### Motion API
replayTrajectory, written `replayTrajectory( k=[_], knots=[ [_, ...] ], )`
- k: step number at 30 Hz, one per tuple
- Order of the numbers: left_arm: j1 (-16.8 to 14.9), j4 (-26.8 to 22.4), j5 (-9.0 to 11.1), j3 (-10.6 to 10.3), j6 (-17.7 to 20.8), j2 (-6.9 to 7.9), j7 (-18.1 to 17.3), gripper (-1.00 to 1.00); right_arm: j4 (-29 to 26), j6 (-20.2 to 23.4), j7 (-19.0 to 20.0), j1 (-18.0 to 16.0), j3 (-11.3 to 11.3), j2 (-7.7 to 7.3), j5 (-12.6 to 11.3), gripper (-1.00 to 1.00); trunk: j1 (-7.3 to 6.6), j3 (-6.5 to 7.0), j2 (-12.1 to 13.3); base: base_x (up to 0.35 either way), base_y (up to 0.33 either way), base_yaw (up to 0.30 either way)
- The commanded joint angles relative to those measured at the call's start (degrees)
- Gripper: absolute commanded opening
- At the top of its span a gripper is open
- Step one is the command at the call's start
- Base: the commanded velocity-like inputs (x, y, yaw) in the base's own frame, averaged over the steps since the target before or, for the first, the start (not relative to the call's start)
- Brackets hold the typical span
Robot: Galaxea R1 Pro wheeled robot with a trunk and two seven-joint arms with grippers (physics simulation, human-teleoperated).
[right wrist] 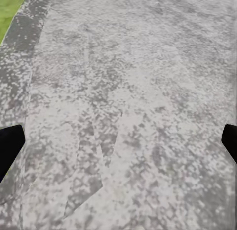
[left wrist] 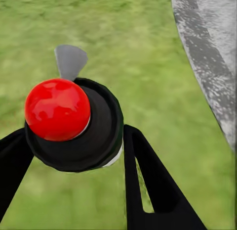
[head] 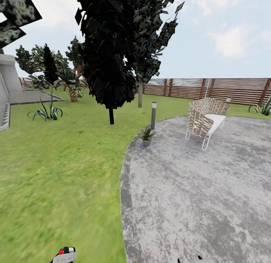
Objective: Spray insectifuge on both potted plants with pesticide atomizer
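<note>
My left gripper [left wrist: 74, 141] is shut on the pesticide atomizer [left wrist: 74, 122], a dark round bottle with a red ball top and a grey trigger tab, held above the lawn. In the head view the atomizer [head: 64, 252] peeks in at the bottom edge on the left. One potted plant [head: 146, 135], a small green rosette in a grey pot, stands at the left edge of the round grey paved patch [head: 195, 187], far ahead of both arms. My right gripper [right wrist: 118, 143] hangs open over the paving, its black fingers [right wrist: 10, 143] apart with nothing between them.
A grey bollard lamp [head: 153, 115] rises just behind the pot. A woven white-framed bench [head: 206, 120] stands on the paving. A dark tree [head: 113, 48] grows on the lawn, a spiky potless plant [head: 46, 112] at left, a brown slatted fence [head: 226, 90] behind.
</note>
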Motion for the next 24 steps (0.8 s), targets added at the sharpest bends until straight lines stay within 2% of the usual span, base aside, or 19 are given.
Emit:
replayTrajectory(
  k=[1,24],
  knots=[
    [0.0,0.0,-0.6,0.5,-0.2,-0.03,-0.3,-1.00,0.0,-0.1,0.0,0.0,0.3,-0.03,0.0,1.00,0.02,-0.06,0.0,0.302,-0.165,0.000],
    [0.0,0.0,-0.6,0.5,-0.1,-0.03,-0.2,-1.00,0.0,-0.1,0.0,0.0,0.3,-0.03,0.0,1.00,0.02,-0.06,0.0,0.302,-0.164,0.000]
  ],
)
